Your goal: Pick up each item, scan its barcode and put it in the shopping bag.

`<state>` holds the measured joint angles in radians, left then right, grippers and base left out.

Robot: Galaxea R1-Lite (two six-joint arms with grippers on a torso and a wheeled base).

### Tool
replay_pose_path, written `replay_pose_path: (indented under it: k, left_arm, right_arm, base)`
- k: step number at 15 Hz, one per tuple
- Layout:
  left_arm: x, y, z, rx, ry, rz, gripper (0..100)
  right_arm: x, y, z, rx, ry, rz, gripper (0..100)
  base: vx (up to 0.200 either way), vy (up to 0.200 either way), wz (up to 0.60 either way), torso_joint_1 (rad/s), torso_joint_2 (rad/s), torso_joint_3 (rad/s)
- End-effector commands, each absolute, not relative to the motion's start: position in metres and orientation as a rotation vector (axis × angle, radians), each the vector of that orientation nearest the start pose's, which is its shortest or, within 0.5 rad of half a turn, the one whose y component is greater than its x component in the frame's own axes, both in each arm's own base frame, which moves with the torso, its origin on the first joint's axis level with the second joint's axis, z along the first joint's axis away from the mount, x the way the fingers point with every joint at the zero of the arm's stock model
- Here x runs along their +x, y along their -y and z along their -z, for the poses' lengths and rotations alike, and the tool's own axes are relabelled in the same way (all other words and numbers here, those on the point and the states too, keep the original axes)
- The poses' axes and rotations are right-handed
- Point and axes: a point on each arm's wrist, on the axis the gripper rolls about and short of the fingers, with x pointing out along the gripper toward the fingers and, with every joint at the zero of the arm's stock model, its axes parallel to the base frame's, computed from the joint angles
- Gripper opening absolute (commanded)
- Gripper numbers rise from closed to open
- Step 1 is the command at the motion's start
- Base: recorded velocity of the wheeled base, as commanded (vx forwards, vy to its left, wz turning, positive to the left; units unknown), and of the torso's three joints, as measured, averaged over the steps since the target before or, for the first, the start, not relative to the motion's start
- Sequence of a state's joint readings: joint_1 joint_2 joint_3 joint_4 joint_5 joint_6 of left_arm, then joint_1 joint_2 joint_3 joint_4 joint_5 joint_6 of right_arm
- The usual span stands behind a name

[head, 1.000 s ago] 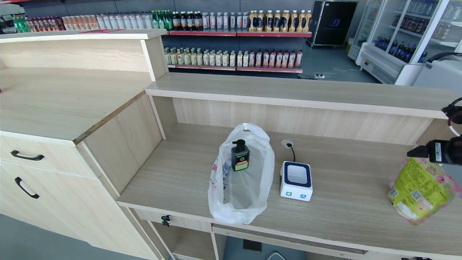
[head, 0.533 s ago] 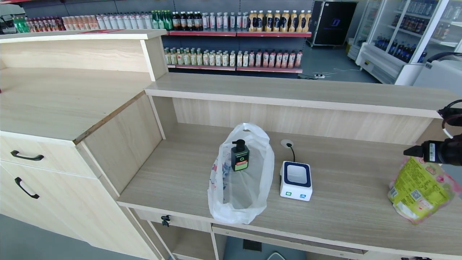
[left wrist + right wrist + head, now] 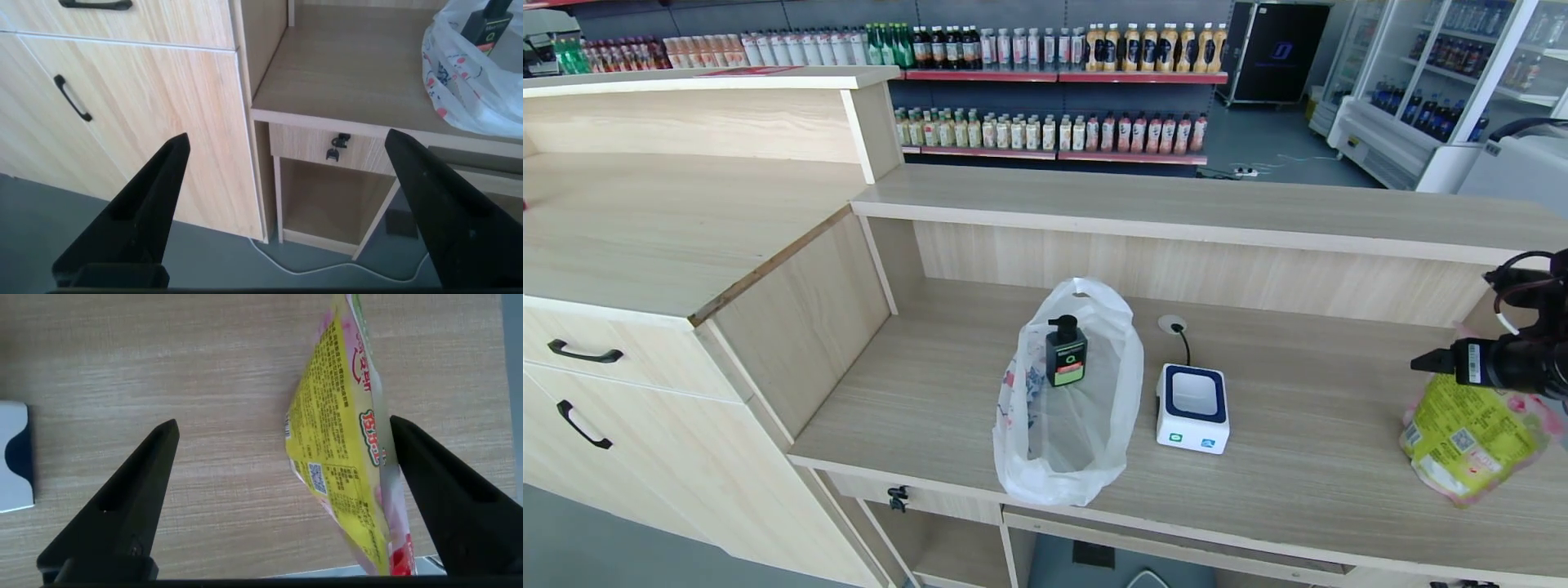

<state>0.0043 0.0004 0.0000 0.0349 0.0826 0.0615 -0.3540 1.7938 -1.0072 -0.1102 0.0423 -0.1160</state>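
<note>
Right gripper [image 3: 283, 423] hangs over the far right end of the counter [image 3: 1298, 474] with its two fingers spread wide and nothing held between them. Directly under it is the yellow-green pouch [image 3: 347, 457], which rests on the wood near the counter's front edge. In the right wrist view the pouch sits within the span of the open fingers, nearer one finger than the other. In the head view the gripper covers the pouch's far end, and whether they touch cannot be told.

Well apart from the pouch, toward the robot's left, the white scanner [image 3: 1194, 408] sits on the counter with its blue-rimmed window facing up. Its cable runs to a round grommet [image 3: 1172, 324] behind it. Just beside the scanner, further left, is the white shopping bag [image 3: 1070, 441], mouth open. A dark pump bottle [image 3: 1066, 353] stands upright inside it.

Left gripper [image 3: 286, 137] is raised well above the height of the counter top, facing the drawers, fingers likewise wide and empty.
</note>
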Motion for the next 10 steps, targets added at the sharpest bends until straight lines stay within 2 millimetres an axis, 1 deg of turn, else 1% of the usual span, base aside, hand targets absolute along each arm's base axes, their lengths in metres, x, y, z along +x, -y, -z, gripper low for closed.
replay_pose_path:
  k: [1,3,6,10]
  left_arm:
    - [-0.023,-0.002,-0.072,0.063,-0.038,-0.086,100]
    - [-0.023,-0.002,-0.072,0.063,-0.038,-0.086,100]
    - [-0.023,-0.002,-0.072,0.063,-0.038,-0.086,100]
    - [-0.023,-0.002,-0.072,0.063,-0.038,-0.086,100]
  right_arm:
    - [0.309,0.112,-0.148,0.028,-0.708,0.253,100]
    - [0.318,0.114,-0.134,0.031,-0.723,0.248,100]
    - [0.328,0.117,-0.120,0.031,-0.725,0.246,100]
    - [0.336,0.123,-0.099,0.039,-0.752,0.251,100]
  base:
    - [0.000,0.000,0.00,0.000,0.00,0.000]
    - [0.000,0.000,0.00,0.000,0.00,0.000]
    - [0.000,0.000,0.00,0.000,0.00,0.000]
    - [0.000,0.000,0.00,0.000,0.00,0.000]
